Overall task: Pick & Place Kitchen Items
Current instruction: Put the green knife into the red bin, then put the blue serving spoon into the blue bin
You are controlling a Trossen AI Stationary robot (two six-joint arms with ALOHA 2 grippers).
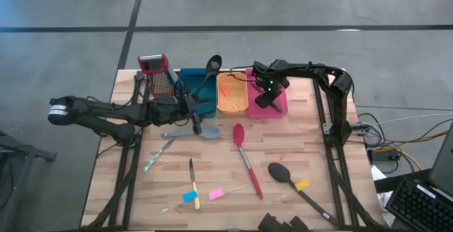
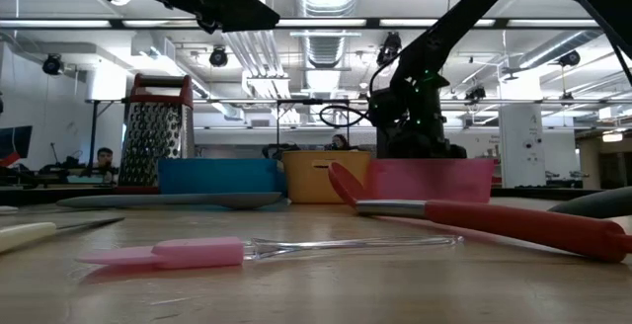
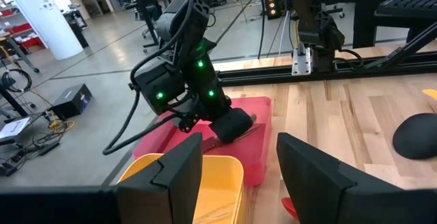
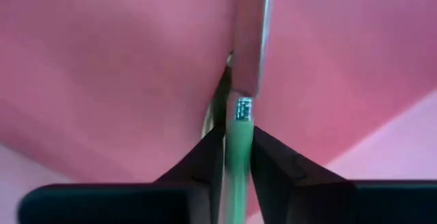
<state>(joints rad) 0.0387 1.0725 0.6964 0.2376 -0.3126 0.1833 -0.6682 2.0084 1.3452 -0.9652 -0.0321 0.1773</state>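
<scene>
high view: the right pincer (image 1: 263, 99) is down inside the pink bin (image 1: 279, 105), placing a slim utensil, a judgement; the arm reaches in from the counter (image 1: 333, 182) edge. the left pincer (image 1: 192, 109) waits over the teal bin (image 1: 185, 76).

right wrist view: the fingers (image 4: 205, 157) pinch a thin green-handled tool (image 4: 238, 149), its metal end touching the bin floor.

left wrist view: its pincer stands open.

next: part the fingers fully and lift straight out.
</scene>
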